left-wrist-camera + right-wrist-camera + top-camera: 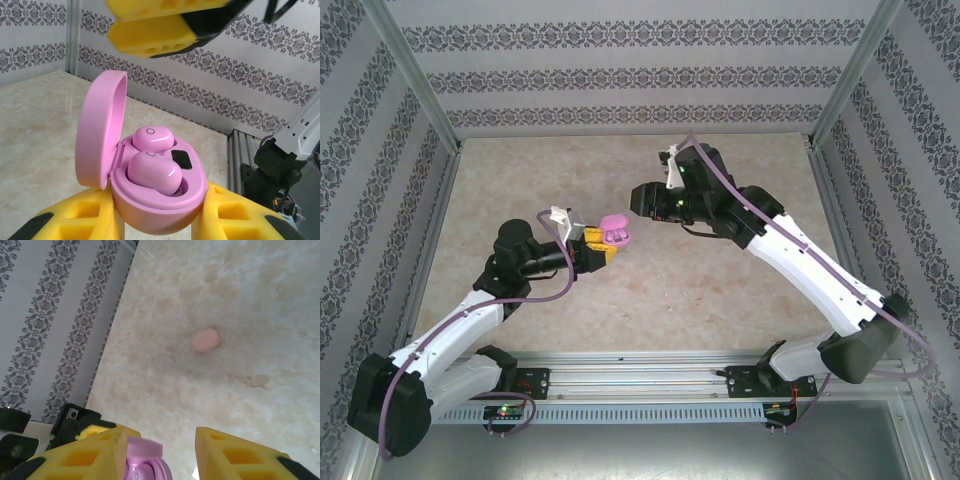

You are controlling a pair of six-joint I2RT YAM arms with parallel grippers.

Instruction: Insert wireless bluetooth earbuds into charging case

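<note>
L gripper (161, 212) clamps open pink charging case (100, 135), both pink earbuds (154, 172) seated inside. R gripper (160, 440) part-open, empty, at frame bottom.

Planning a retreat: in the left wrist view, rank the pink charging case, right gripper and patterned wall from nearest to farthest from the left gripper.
1. pink charging case, held in the left gripper, bottom centre.
2. right gripper, just above the case, top.
3. patterned wall, far behind.

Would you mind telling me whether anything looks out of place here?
One small pale pink rounded piece lies loose on the table, apart from the open pink case, which the left gripper holds with two pink buds seated.
</note>
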